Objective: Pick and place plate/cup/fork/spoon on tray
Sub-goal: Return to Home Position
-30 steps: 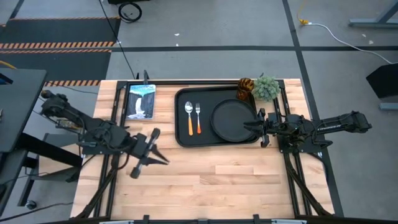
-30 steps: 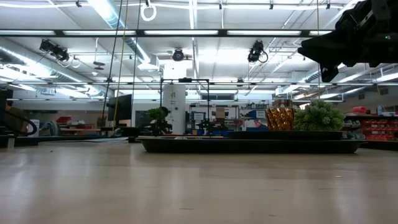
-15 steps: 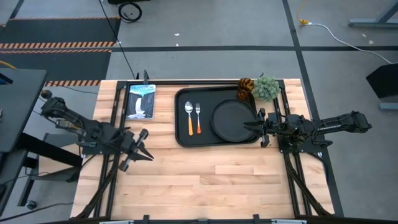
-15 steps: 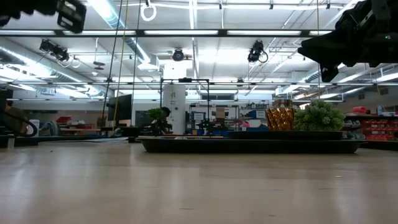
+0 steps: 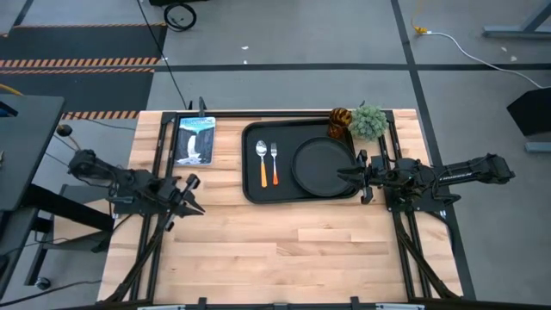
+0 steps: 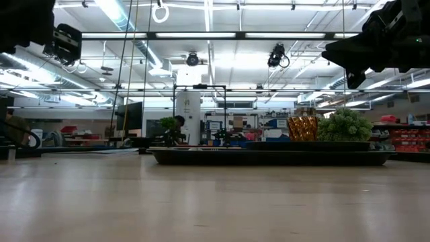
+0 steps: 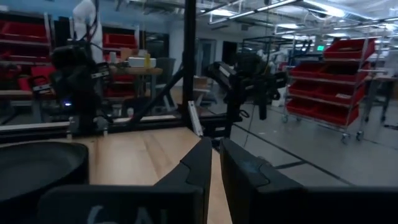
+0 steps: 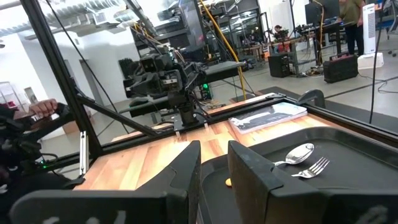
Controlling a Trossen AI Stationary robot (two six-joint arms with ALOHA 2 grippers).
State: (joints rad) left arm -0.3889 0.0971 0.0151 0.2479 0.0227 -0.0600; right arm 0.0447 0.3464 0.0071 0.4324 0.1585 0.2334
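The black tray [image 5: 251, 185] lies at the table's far middle. On it lie the round black plate [image 5: 321, 165], the spoon [image 5: 261, 164] and the fork [image 5: 275, 164], side by side left of the plate. The amber cup [image 5: 340, 120] stands at the tray's far right corner; it also shows in the low view [image 6: 302, 128]. My right gripper [image 5: 341, 175] is part open and empty, raised over the tray's right rim beside the plate. My left gripper [image 5: 198, 209] is shut and empty near the table's left edge.
A fuzzy green plant ball [image 5: 369, 120] stands just right of the cup. A blue-and-white picture card [image 5: 195, 139] lies left of the tray. Bare wood [image 5: 293, 250] spans the table's near half. Dark frame rails run along both sides.
My left gripper has drawn back toward the table's left edge and a little toward the far edge, turning as it went. It has come into the low view at the upper left.
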